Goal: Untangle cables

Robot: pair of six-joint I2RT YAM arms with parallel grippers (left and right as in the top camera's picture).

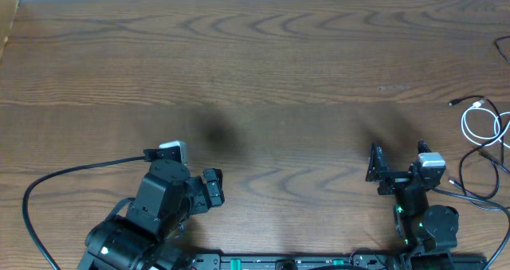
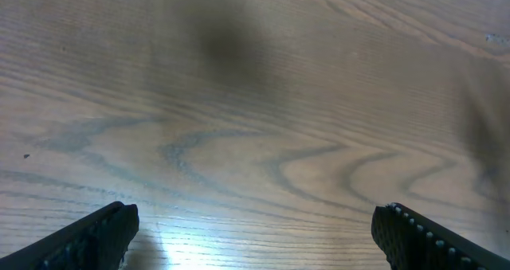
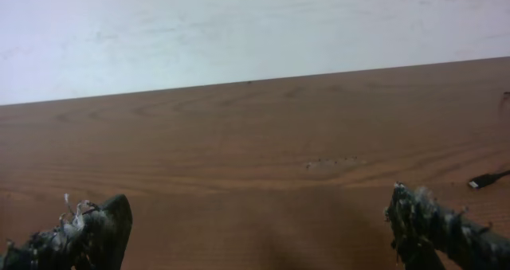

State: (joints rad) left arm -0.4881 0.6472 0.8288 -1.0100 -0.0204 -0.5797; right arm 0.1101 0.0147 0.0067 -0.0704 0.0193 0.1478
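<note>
I find the left gripper (image 1: 194, 168) wide open and empty over the bare table (image 1: 255, 63), the right gripper (image 1: 402, 160) equally wide and empty, and the cables (image 1: 466, 128), white looped among black, strung front-to-back by the right edge, so the right arm is nearer.

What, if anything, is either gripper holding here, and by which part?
Nothing is held. The left gripper and right gripper are both open above the table; the cables lie untouched at its right edge.
</note>
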